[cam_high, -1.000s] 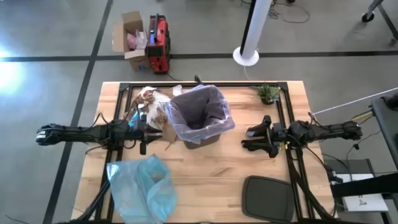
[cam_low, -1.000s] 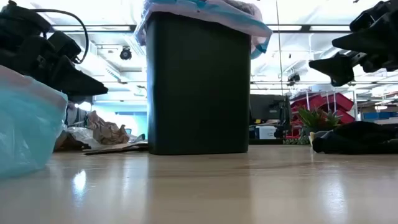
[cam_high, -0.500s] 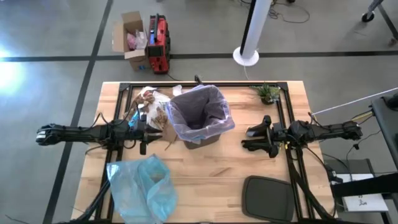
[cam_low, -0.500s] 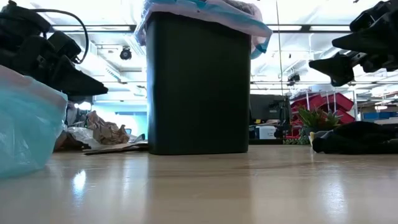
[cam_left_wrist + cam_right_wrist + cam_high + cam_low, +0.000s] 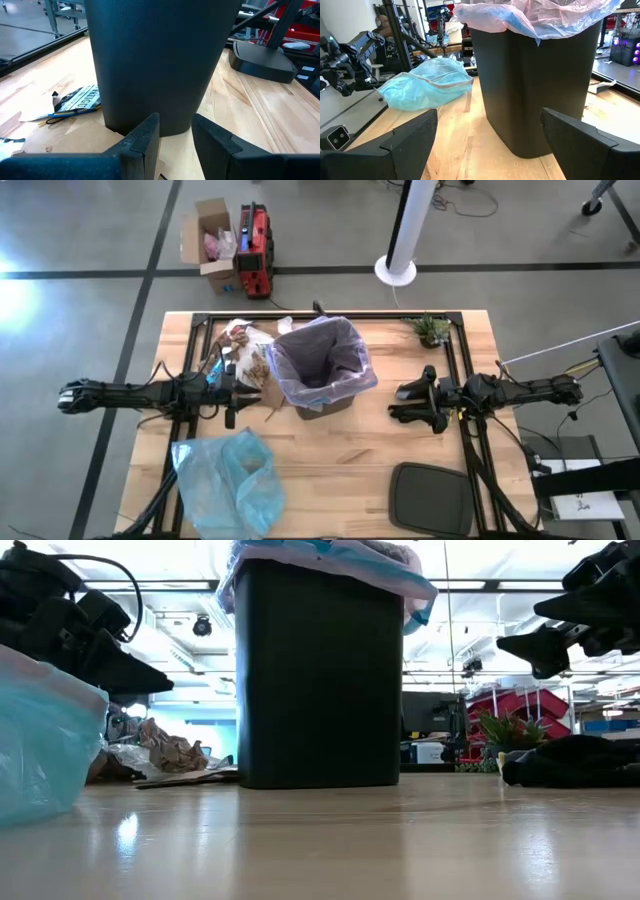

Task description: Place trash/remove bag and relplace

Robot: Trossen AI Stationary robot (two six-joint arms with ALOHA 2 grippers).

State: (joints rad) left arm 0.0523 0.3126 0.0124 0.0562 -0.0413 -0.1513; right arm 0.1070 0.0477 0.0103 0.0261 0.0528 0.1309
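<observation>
Pale wooden table (image 5: 340, 450) on grey floor – one black bin (image 5: 322, 380), one pink bag (image 5: 322, 360) lining it. Left gripper (image 5: 252, 391) nearly closed beside it; right gripper (image 5: 397, 404) spread, apart.

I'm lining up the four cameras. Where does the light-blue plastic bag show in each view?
High view: light-blue bag at lower left, on the table.
Low view: at the left edge.
Left wrist view: not in it.
Right wrist view: left of centre.
Shared landmark: the black bin.
</observation>
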